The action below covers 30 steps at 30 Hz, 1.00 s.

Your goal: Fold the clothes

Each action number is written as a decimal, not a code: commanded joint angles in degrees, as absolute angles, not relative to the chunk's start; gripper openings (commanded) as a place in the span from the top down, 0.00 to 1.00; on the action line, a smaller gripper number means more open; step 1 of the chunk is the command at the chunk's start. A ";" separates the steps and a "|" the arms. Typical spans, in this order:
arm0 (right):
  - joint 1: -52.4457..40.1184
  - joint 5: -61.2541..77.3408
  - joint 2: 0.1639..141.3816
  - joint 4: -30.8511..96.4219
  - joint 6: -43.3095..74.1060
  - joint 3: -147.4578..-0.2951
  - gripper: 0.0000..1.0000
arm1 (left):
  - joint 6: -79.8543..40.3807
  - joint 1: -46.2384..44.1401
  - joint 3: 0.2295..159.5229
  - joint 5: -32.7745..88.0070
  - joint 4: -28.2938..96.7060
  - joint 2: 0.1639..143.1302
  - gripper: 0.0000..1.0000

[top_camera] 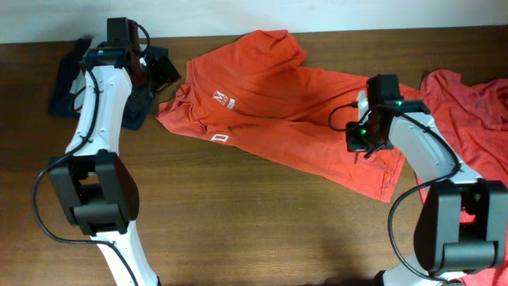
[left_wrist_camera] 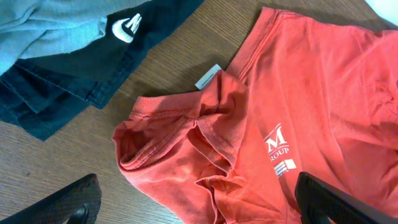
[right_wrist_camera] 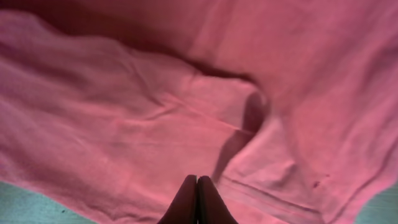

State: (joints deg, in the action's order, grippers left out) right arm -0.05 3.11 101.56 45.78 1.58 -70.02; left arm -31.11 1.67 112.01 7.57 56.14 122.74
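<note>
The wooden counter (top_camera: 238, 206) carries an orange-red T-shirt (top_camera: 270, 103) rumpled across its centre, a second red T-shirt (top_camera: 468, 103) at 3 o'clock and a navy garment (top_camera: 67, 87) at 10 o'clock. The left gripper (left_wrist_camera: 199, 208) hangs over the collar with jaws wide. The right gripper (right_wrist_camera: 198, 199) is over the hem, jaws pressed together. The chest logo (left_wrist_camera: 278, 146) reads "M GROUP". The neck label (left_wrist_camera: 208, 76) is unreadable.
</note>
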 commanded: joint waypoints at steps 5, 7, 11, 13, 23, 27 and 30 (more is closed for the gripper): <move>-0.14 4.75 101.69 43.16 3.38 -65.73 0.96 | -31.46 1.52 111.61 8.12 56.07 123.00 0.01; -0.03 4.73 101.69 42.52 3.55 -64.95 0.96 | -31.46 1.52 111.63 8.12 56.07 123.00 0.01; -0.05 4.49 101.69 39.59 3.55 -62.63 0.96 | -31.46 1.52 111.63 8.12 56.07 123.00 0.01; -0.03 4.49 101.69 38.13 3.53 -61.39 0.96 | -31.46 1.52 111.63 8.12 56.07 123.00 0.01; 0.01 -1.78 101.69 33.17 3.49 -57.19 0.96 | -31.46 1.52 111.63 8.12 56.07 123.00 0.01; 0.05 -8.47 101.69 33.06 3.49 -57.19 0.96 | -31.46 1.52 111.63 8.12 56.07 123.00 0.01; 0.05 -12.03 101.69 32.47 3.46 -57.21 0.96 | -31.46 1.52 111.63 8.12 56.07 123.00 0.01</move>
State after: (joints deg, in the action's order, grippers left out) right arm -0.03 -5.43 101.58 32.93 3.03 -57.78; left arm -31.11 1.67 112.01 7.57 56.14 122.74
